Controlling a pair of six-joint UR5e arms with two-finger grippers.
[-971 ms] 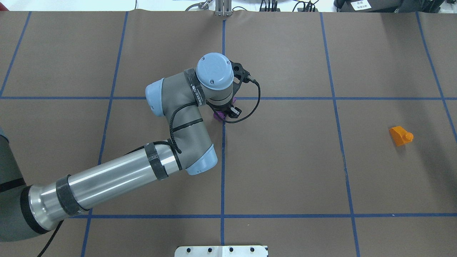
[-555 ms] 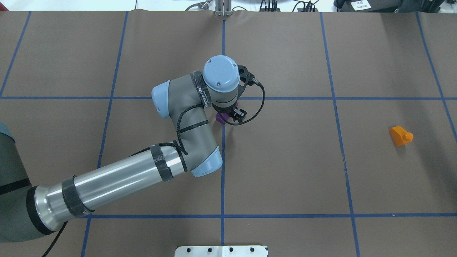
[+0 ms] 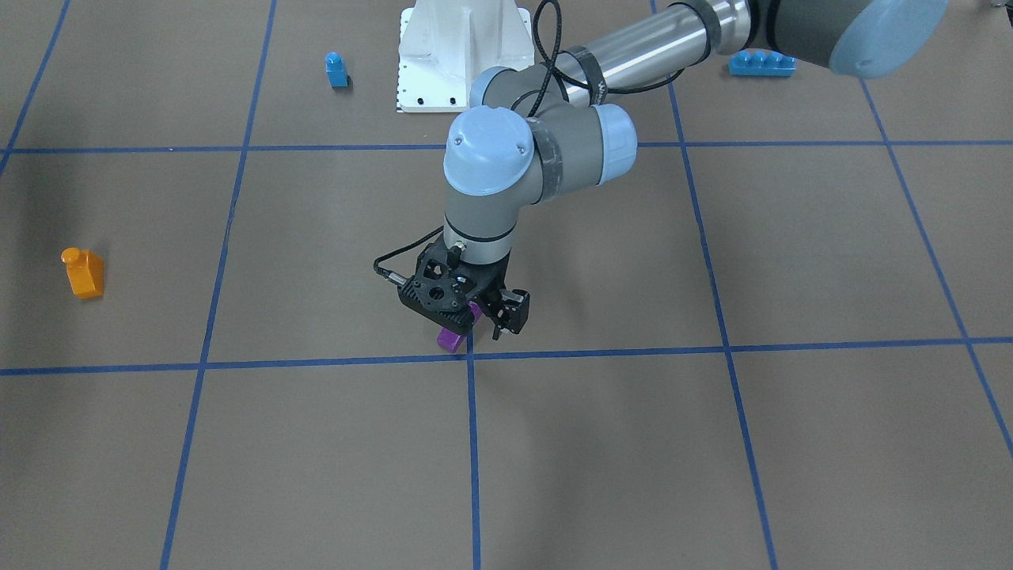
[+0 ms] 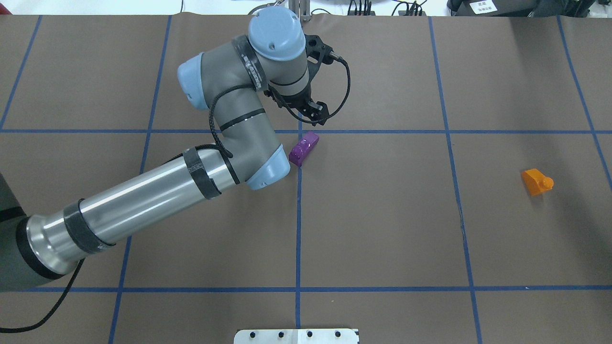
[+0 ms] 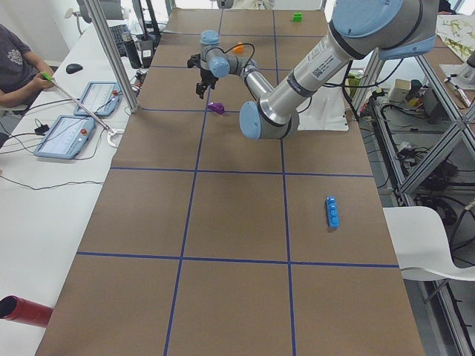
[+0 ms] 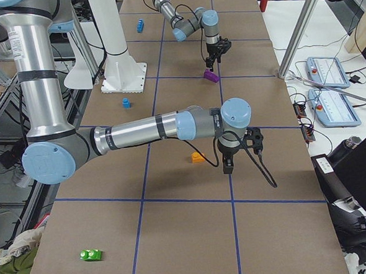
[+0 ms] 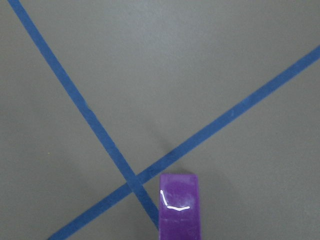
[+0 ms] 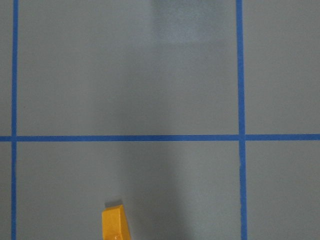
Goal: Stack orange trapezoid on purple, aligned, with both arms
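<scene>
The purple brick [image 4: 304,148] lies on the brown table next to a crossing of blue tape lines, free of any grip. It also shows in the front view [image 3: 453,339] and at the bottom of the left wrist view [image 7: 179,207]. My left gripper [image 4: 313,113] hangs raised above and just beyond it, open and empty. The orange trapezoid [image 4: 536,181] sits alone at the far right, stud pointing sideways. It shows at the bottom of the right wrist view [image 8: 115,223]. My right gripper [image 6: 228,166] hovers high near the orange trapezoid [image 6: 198,157]; I cannot tell whether it is open or shut.
A blue single-stud brick [image 3: 336,70] and a blue four-stud brick [image 3: 761,63] lie near the white base pedestal [image 3: 463,47]. A green brick [image 6: 91,255] lies at the table's right end. An operator and tablets [image 5: 70,137] are beside the table.
My left gripper has let go of the purple brick and risen away from it. The brick now lies uncovered on the table. The orange trapezoid has not moved.
</scene>
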